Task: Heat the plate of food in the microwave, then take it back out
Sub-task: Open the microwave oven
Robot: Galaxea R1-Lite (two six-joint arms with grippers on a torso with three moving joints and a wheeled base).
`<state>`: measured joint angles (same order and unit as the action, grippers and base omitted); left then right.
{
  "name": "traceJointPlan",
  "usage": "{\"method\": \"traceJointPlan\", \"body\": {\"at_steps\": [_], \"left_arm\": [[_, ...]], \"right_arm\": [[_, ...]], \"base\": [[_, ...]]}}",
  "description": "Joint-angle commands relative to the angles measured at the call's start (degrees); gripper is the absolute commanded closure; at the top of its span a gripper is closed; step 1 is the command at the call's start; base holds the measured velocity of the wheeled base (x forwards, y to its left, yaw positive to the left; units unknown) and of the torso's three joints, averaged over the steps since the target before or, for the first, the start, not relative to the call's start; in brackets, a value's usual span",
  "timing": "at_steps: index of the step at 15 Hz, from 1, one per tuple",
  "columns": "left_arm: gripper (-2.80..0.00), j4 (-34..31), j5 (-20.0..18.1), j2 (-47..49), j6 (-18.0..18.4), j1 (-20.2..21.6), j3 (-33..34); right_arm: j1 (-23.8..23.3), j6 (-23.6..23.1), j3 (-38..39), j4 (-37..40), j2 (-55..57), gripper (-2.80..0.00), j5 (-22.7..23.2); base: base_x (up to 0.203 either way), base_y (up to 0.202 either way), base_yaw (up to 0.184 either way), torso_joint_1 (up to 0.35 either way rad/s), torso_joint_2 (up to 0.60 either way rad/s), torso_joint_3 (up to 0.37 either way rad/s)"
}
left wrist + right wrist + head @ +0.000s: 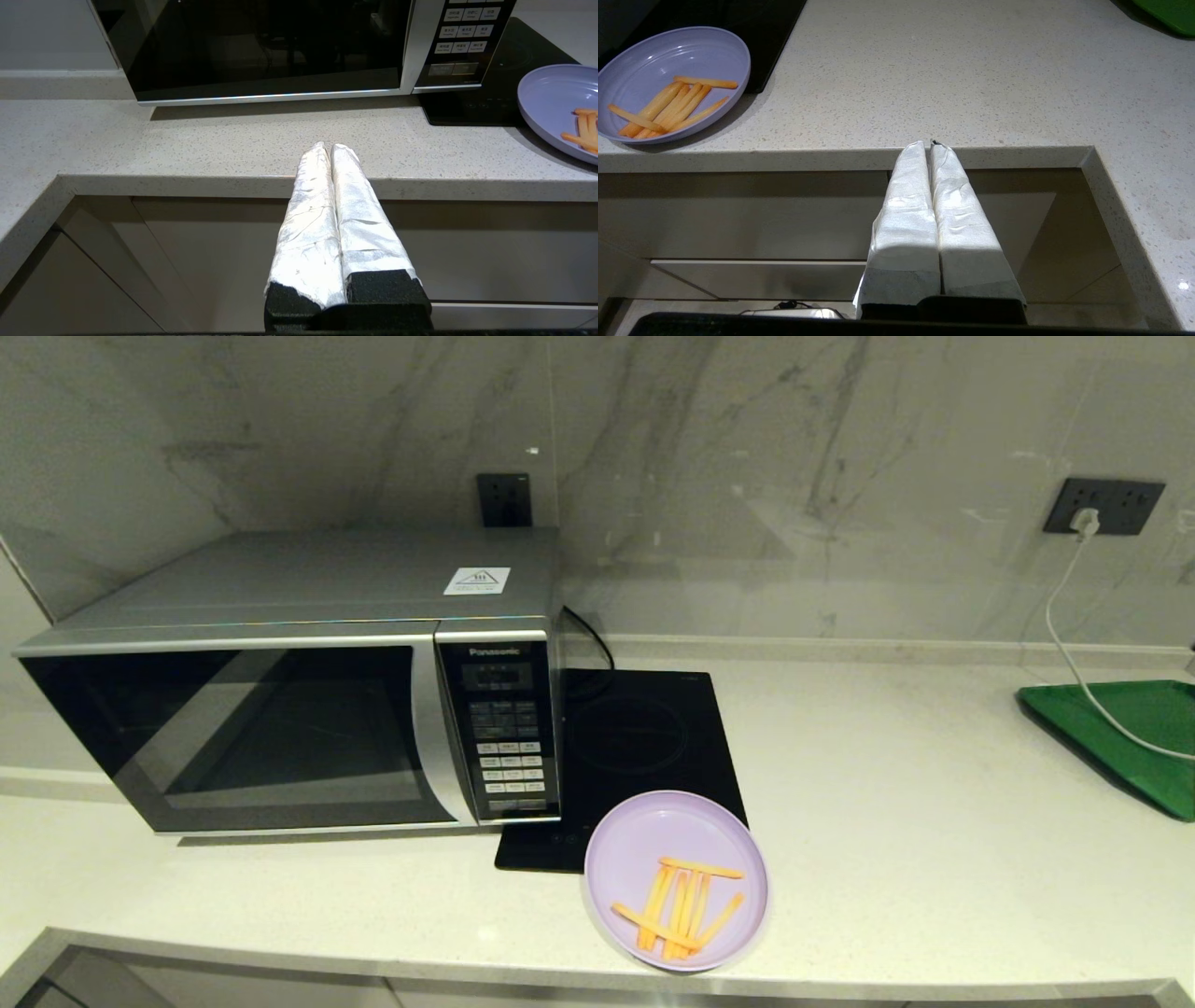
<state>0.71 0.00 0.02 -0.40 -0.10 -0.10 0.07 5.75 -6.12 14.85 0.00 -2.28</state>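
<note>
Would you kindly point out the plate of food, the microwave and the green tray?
plate of food (653, 840), head view, bare lilac surface.
microwave (261, 728), head view, glass door.
green tray (1134, 742), head view, tray floor.

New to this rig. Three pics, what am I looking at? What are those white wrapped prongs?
It is a two-armed robot at a kitchen counter. The wide picture comes from its head camera; neither arm shows there. The other two come from cameras on each wrist, looking along the fingers. The white prongs are those fingers: the left pincer and the right pincer, both shut, holding nothing, hanging by the counter's front edge. On the counter stand the microwave, door closed, a black induction hob beside it, and the plate of food, lilac with orange sticks, partly over the hob's front corner. A green tray lies far right, a white cable across it.
</note>
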Motion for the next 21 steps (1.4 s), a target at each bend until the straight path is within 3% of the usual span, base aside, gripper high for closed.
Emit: {"method": "traceJointPlan", "body": {"at_steps": [1, 12, 14, 16, 18, 21], "left_arm": [[0.0, 0.0, 0.3, -0.1, -0.9, 0.0, -0.1], [0.0, -0.4, 0.2, -0.1, -1.0, 0.0, -0.2], [0.0, -1.8, -0.6, 0.0, 1.0, 0.0, -0.8], [0.0, -2.4, -3.2, 0.6, 1.7, 0.0, -5.2], [0.0, -5.8, -9.0, 4.7, 1.3, -0.1, -15.8], [0.0, -14.5, -17.5, 19.3, -1.3, -3.4, -29.1]], "right_arm": [[0.0, 0.0, 0.1, 0.1, 0.1, 0.0, 0.0], [0.0, 0.0, 0.0, 0.1, 0.1, 0.0, 0.0], [0.0, 0.0, 0.0, 0.1, 0.1, 0.0, 0.0], [0.0, 0.0, 0.0, 0.1, 0.1, 0.0, 0.0], [0.0, 0.0, 0.0, 0.1, 0.1, 0.0, 0.0], [0.0, 0.0, 0.0, 0.1, 0.1, 0.0, 0.0]], "base": [[0.0, 0.0, 0.0, 0.0, 0.0, 0.0], [0.0, 0.0, 0.0, 0.0, 0.0, 0.0], [0.0, 0.0, 0.0, 0.0, 0.0, 0.0], [0.0, 0.0, 0.0, 0.0, 0.0, 0.0], [0.0, 0.0, 0.0, 0.0, 0.0, 0.0], [0.0, 0.0, 0.0, 0.0, 0.0, 0.0]]}}
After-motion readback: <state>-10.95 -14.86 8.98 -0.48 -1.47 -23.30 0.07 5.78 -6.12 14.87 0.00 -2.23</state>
